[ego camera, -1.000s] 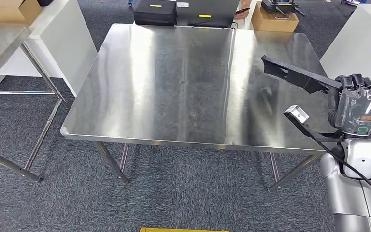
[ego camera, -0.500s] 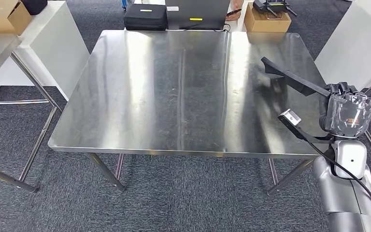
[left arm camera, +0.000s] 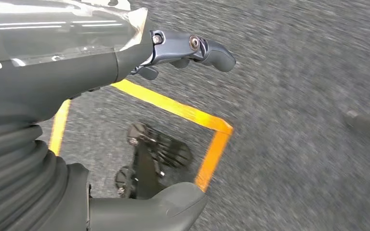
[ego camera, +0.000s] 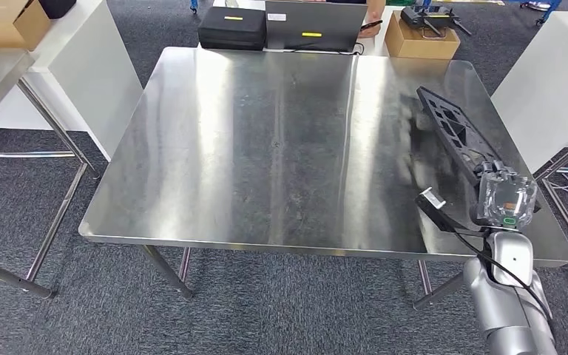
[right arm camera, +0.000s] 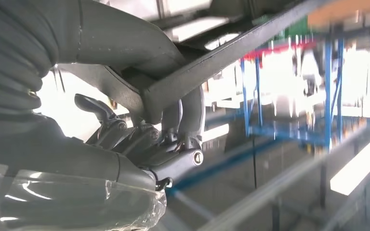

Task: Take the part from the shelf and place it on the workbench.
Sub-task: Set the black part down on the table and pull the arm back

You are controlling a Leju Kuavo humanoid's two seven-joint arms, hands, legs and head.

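The right hand (ego camera: 504, 194) sits at about four o'clock in the head view, over the right edge of the steel workbench (ego camera: 266, 148), its fingers (right arm camera: 183, 115) wrapped around the near end of a flat black part (ego camera: 451, 129). The part (a long plate with cut-out openings) stretches away from the hand toward two o'clock above the bench's right side; whether its far end touches the steel cannot be told. In the right wrist view the same part (right arm camera: 231, 53) runs as a dark bar out of the closed fingers.

The left hand (left arm camera: 188, 48) hangs over grey carpet (left arm camera: 294, 72) marked with yellow tape (left arm camera: 183, 110), fingers spread apart and holding nothing.

Beyond the bench at twelve o'clock stand a black case (ego camera: 234, 28) and a grey laptop (ego camera: 314, 24), with a cardboard box (ego camera: 421, 41) at one o'clock. A white table (ego camera: 96, 66) stands at ten o'clock.
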